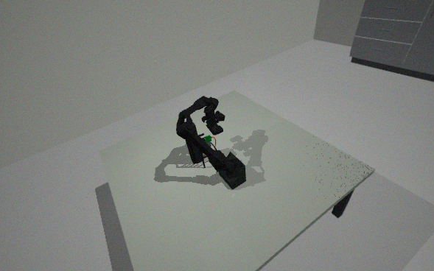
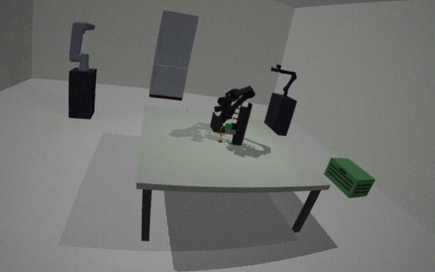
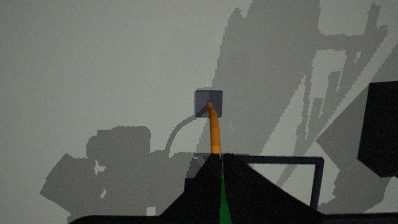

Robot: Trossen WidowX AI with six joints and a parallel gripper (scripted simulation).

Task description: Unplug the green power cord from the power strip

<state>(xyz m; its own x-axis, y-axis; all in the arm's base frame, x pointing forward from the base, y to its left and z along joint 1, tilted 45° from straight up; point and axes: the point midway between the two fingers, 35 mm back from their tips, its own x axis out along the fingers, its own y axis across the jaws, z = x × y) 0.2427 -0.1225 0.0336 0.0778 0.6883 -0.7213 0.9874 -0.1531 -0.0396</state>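
Claw (image 3: 220,200) nearly closed, green plug (image 1: 207,138), no lettering readable

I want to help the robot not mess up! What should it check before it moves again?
1. Hand gripping the green plug: not ok, the fingers are shut on nothing.
2. Plug out of the power strip: not ok, it looks pressed against the strip.
3. Hand lined up with the plug: ok, a green sliver shows between the fingers in the wrist view.
4. Hand open for a grab: not ok.
5. Orange cord clear of the hand: ok.
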